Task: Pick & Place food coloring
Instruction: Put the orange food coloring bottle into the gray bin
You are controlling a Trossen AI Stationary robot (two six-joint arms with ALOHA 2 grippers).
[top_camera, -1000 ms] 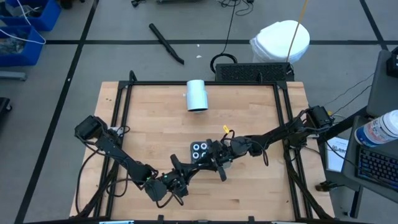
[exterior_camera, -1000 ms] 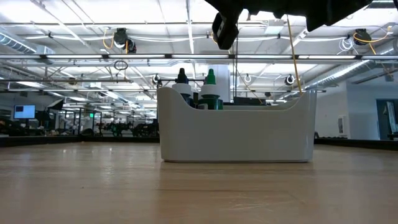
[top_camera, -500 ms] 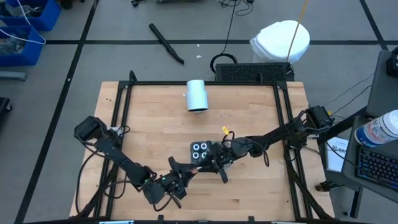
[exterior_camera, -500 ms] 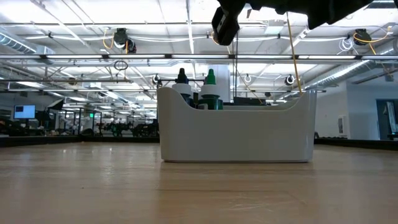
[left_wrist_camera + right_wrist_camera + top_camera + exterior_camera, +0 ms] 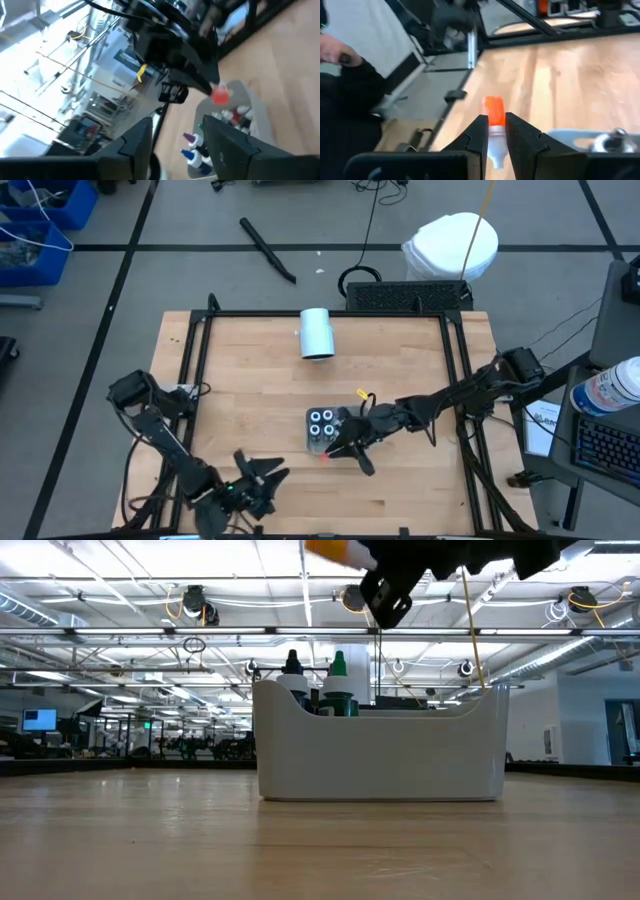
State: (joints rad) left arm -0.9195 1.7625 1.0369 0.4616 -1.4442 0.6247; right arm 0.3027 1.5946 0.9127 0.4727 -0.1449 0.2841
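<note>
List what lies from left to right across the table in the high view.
Left gripper, open → white cylinder → grey tray of food coloring bottles → right gripper, shut on a white-capped orange bottle.

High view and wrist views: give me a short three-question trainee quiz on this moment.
1. True or false: the right pincer grips a white-capped orange bottle.
2. Where is the left pincer? A) over the grey tray B) near the table's front edge, away from the tray C) beside the white cylinder
3. Fill in: the grey tray holds several small ____.

Key: 1 true; 2 B; 3 bottles.
</note>
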